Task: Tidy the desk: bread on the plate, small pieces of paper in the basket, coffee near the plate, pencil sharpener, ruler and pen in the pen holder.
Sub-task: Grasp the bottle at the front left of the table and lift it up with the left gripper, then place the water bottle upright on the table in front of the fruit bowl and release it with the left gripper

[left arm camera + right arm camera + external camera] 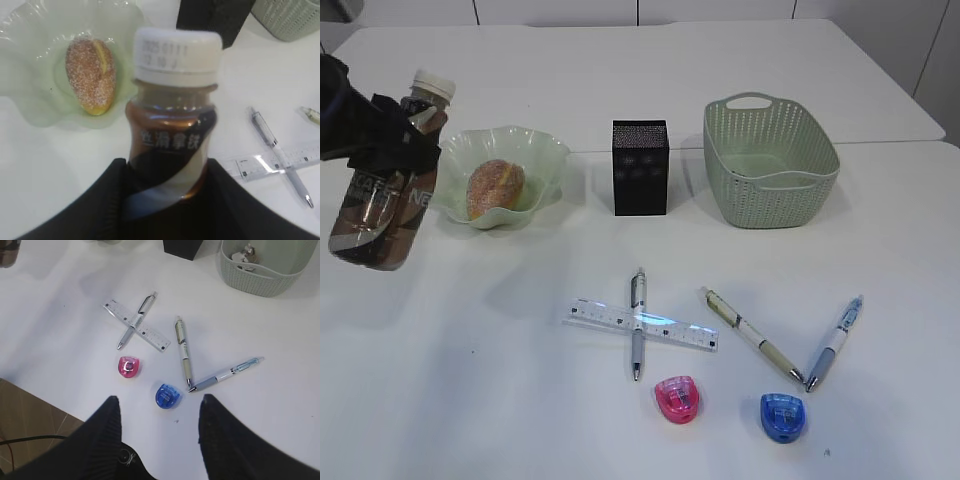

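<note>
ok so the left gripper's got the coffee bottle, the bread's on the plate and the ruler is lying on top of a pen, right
One slip: the ruler lies under the pen, not on top; the pen crosses over it, as the right wrist view shows. The rest holds: the left gripper grips the coffee bottle, and the bread sits on the plate.

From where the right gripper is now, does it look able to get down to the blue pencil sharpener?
Probably yes. The right gripper is open and holds nothing, and the blue pencil sharpener lies on bare desk just ahead of its fingers. The nearest pen lies to one side, apart from it.
</note>
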